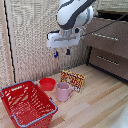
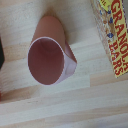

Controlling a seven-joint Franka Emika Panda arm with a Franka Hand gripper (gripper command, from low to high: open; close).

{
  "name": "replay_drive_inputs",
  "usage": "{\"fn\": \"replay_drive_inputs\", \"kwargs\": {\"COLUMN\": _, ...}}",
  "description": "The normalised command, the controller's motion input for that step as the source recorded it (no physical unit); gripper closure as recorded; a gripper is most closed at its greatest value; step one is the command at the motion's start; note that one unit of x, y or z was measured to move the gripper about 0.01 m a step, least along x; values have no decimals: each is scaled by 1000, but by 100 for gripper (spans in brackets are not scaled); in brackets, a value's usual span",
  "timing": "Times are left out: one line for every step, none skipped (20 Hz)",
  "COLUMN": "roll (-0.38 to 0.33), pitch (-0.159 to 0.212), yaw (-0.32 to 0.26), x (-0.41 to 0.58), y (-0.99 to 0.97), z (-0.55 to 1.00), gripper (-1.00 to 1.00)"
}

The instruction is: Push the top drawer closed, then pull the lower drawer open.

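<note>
The brown cabinet stands at the exterior view's right. Its top drawer [image 1: 109,42] has a thin silver bar handle, and its front seems to stick out slightly past the lower drawer [image 1: 111,65] beneath it, which has the same kind of handle. My gripper [image 1: 62,53] hangs open in the air with nothing between its blue-tipped fingers. It is off the exterior view's left of the cabinet, not touching either drawer, and above a pink mug [image 1: 63,91]. Neither drawer appears in the wrist view, which looks straight down into the mug [image 2: 50,59].
A granola box [image 1: 73,79] [image 2: 113,35] stands beside the mug. A small red bowl [image 1: 47,83] and a red wire basket [image 1: 27,102] sit on the wooden table at the exterior view's left. A woven wall panel is behind them.
</note>
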Motion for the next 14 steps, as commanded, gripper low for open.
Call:
{"fn": "replay_drive_inputs", "kwargs": {"roll": -14, "pitch": -41, "yaw": 13, "x": -197, "y": 314, "z": 0, "gripper": -100}}
{"fn": "replay_drive_inputs", "kwargs": {"roll": -273, "pitch": 0, "yaw": 185, "x": -271, "y": -9, "z": 337, "gripper": -100}}
{"fn": "replay_drive_inputs", "kwargs": {"roll": -273, "pitch": 0, "yaw": 185, "x": -271, "y": -9, "z": 337, "gripper": -100}}
{"fn": "replay_drive_inputs", "kwargs": {"roll": -281, "pitch": 0, "yaw": 184, "x": -271, "y": -23, "z": 314, "gripper": -100}}
{"fn": "replay_drive_inputs", "kwargs": {"roll": -285, "pitch": 0, "yaw": 184, "x": -266, "y": -26, "z": 303, "gripper": -100}}
{"fn": "replay_drive_inputs", "kwargs": {"roll": -289, "pitch": 0, "yaw": 182, "x": -257, "y": -31, "z": 289, "gripper": -100}}
{"fn": "replay_drive_inputs", "kwargs": {"roll": -294, "pitch": 0, "yaw": 180, "x": -243, "y": -29, "z": 274, "gripper": -100}}
{"fn": "replay_drive_inputs", "kwargs": {"roll": -297, "pitch": 0, "yaw": 176, "x": -229, "y": -20, "z": 274, "gripper": -100}}
{"fn": "replay_drive_inputs", "kwargs": {"roll": -298, "pitch": 0, "yaw": 174, "x": -220, "y": -14, "z": 274, "gripper": -100}}
{"fn": "replay_drive_inputs", "kwargs": {"roll": -303, "pitch": 0, "yaw": 171, "x": -203, "y": -11, "z": 257, "gripper": -100}}
{"fn": "replay_drive_inputs", "kwargs": {"roll": -306, "pitch": 0, "yaw": 167, "x": -183, "y": -9, "z": 251, "gripper": -100}}
{"fn": "replay_drive_inputs", "kwargs": {"roll": -311, "pitch": 0, "yaw": 167, "x": -177, "y": -11, "z": 237, "gripper": -100}}
{"fn": "replay_drive_inputs", "kwargs": {"roll": -313, "pitch": 0, "yaw": 166, "x": -171, "y": -17, "z": 220, "gripper": -100}}
{"fn": "replay_drive_inputs", "kwargs": {"roll": -318, "pitch": 0, "yaw": 165, "x": -166, "y": -23, "z": 200, "gripper": -100}}
